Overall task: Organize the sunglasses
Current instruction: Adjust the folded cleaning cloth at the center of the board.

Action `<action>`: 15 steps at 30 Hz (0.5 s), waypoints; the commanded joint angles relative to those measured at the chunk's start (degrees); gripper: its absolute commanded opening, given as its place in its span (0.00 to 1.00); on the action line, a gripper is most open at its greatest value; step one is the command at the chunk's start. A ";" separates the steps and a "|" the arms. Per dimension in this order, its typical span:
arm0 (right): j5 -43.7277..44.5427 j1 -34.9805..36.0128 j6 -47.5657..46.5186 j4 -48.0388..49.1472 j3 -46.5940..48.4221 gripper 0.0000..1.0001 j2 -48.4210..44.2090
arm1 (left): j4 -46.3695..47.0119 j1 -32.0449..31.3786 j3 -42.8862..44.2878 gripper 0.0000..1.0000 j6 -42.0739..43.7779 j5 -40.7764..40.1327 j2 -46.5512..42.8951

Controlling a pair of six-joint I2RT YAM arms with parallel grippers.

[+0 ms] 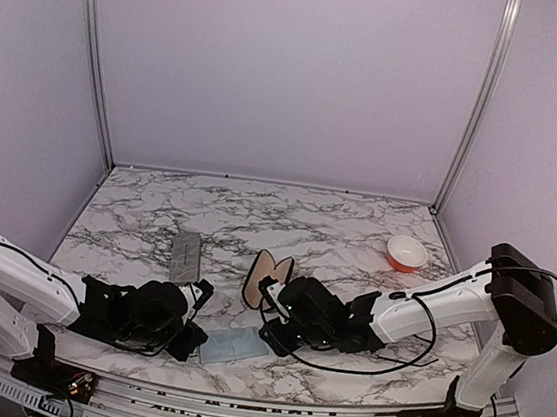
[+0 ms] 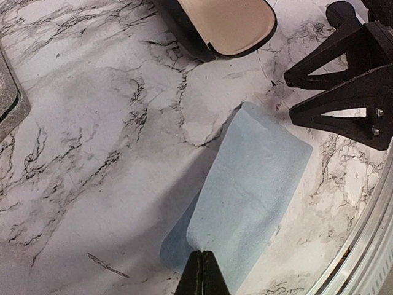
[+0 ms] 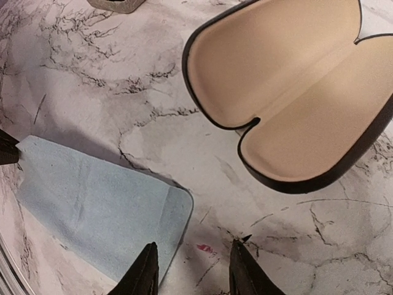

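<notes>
Blue cleaning cloth point(image 3: 98, 209) lies between the two arms on the marble-patterned surface point(image 1: 337, 225). Left jaws are fully closed on one corner of the cloth, which looks slightly raised there. Right jaws stand partly open and hold nothing. They hang just over the opposite end of the cloth, one finger above the fabric and the other above bare surface.

Sunglasses: not visible in any view. Their position cannot be stated.

Hazards:
- If the right jaws close as placed, they may catch only the thin edge. The cloth would then slip out or bunch instead of folding flat.
- With one corner pinched by the left jaws, a pull by the right arm could drag or stretch the cloth rather than lift it.
- Both arms are close together, so a small sideways move could bring them into contact.

Surroundings: the open black case point(image 3: 288, 92), tan-lined and empty, sits just beyond the cloth near the right jaws and limits forward travel. A grey case point(image 1: 186, 255) lies farther left. An orange-and-white bowl point(image 1: 407, 253) stands well apart at the right.
</notes>
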 commanded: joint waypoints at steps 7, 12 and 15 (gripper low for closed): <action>0.54 -0.22 -0.19 -0.70 1.26 0.38 -1.96 | -6.27 -1.70 0.57 0.00 -3.07 -2.30 1.01; -1.07 -0.08 0.39 -1.07 0.60 0.38 -3.82 | -10.28 -1.93 2.21 0.31 -2.70 -5.59 0.71; -1.56 0.09 0.43 -1.46 -0.35 0.39 -5.37 | -13.03 -2.60 3.74 0.66 -0.62 -8.84 0.24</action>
